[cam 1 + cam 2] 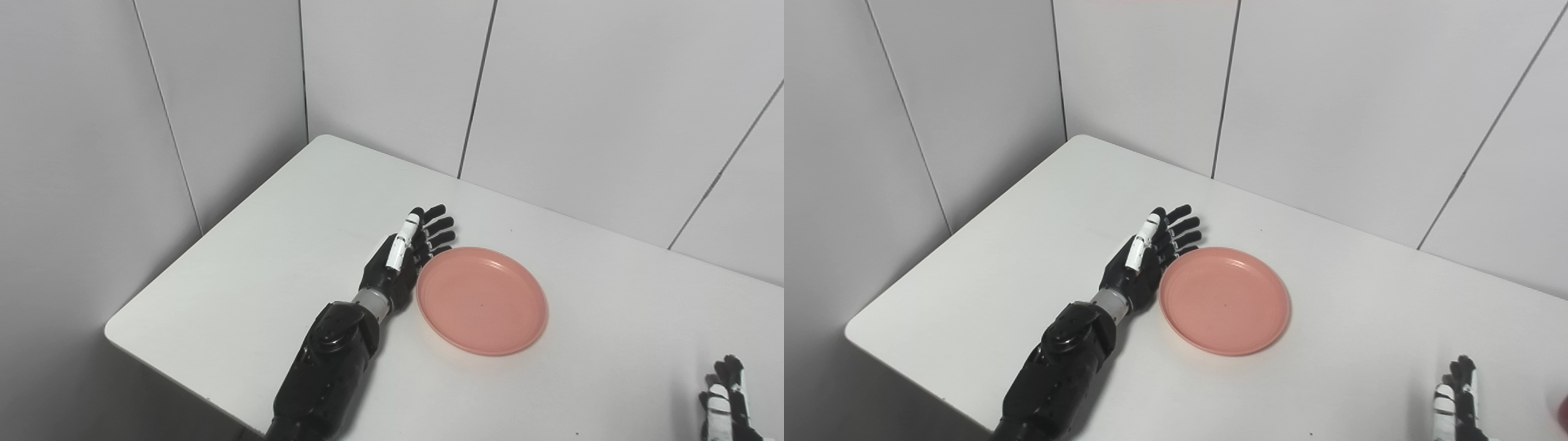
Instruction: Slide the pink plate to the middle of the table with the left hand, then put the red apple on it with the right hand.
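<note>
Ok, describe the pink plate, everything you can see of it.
The pink plate is round and shallow, salmon pink, with a raised rim and a flat well; it looks like matte plastic. It is empty and lies flat, right way up, on the white table. The left hand, fingers straight and apart, stands edge-on against its left rim, apparently touching it. Nothing else is near it.

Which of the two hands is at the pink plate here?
The left hand, open with fingers straight, set edge-on against the pink plate's left rim. The right hand sits apart at the frame's bottom right corner.
</note>
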`<action>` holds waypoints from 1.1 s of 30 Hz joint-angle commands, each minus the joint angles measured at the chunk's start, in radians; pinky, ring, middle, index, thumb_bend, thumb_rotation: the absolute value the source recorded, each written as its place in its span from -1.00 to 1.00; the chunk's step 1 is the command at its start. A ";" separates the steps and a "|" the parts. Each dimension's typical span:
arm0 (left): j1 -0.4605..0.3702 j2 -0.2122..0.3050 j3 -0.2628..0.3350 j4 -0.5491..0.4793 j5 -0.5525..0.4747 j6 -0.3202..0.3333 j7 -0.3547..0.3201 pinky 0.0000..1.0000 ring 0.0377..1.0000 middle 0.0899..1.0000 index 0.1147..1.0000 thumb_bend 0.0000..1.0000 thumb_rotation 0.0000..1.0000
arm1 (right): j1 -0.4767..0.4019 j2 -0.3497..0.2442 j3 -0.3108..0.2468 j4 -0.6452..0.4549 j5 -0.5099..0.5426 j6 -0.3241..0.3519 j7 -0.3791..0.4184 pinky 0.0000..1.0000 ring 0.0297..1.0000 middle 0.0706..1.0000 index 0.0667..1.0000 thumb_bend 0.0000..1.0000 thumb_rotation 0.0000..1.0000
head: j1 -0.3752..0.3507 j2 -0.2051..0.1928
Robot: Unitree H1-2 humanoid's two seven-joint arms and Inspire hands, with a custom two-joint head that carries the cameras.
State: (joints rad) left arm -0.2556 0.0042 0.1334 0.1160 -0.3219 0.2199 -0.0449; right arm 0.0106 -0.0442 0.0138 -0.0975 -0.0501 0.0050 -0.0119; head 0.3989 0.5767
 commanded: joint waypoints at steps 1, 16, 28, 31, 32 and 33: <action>0.016 -0.017 -0.012 -0.001 0.018 0.022 0.018 0.70 0.74 0.73 0.68 -0.32 1.00 | -0.016 0.005 -0.005 -0.005 0.006 -0.056 -0.004 1.00 1.00 0.99 0.99 -1.00 1.00 | -0.007 0.004; 0.052 -0.070 -0.054 -0.082 0.059 0.065 0.050 0.74 0.75 0.74 0.70 -0.28 1.00 | -0.017 0.016 -0.004 0.003 -0.011 -0.064 -0.018 1.00 0.96 0.96 0.96 -0.96 1.00 | -0.040 0.026; 0.076 -0.099 -0.079 -0.139 0.094 0.119 0.071 0.74 0.74 0.74 0.70 -0.28 1.00 | -0.021 0.031 -0.006 0.024 -0.012 -0.070 -0.024 1.00 0.96 0.97 0.96 -0.92 1.00 | -0.092 0.033; 0.082 -0.107 -0.082 -0.150 0.100 0.123 0.075 0.74 0.75 0.75 0.71 -0.28 1.00 | -0.021 0.037 -0.005 0.023 -0.031 -0.059 -0.035 1.00 0.94 0.95 0.95 -0.92 1.00 | -0.101 0.033; 0.085 -0.109 -0.085 -0.156 0.103 0.123 0.075 0.74 0.75 0.75 0.72 -0.28 1.00 | -0.020 0.038 -0.003 0.022 -0.042 -0.056 -0.041 0.99 0.93 0.94 0.94 -0.92 1.00 | -0.108 0.035; 0.087 -0.111 -0.088 -0.160 0.104 0.123 0.074 0.75 0.76 0.76 0.72 -0.28 1.00 | -0.019 0.039 -0.002 0.021 -0.050 -0.054 -0.045 0.98 0.92 0.93 0.93 -0.91 1.00 | -0.108 0.035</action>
State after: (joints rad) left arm -0.1760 -0.0912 0.0567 -0.0301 -0.2274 0.3112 0.0185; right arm -0.0037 -0.0151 0.0098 -0.0811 -0.0875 -0.0054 -0.0413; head 0.2915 0.6121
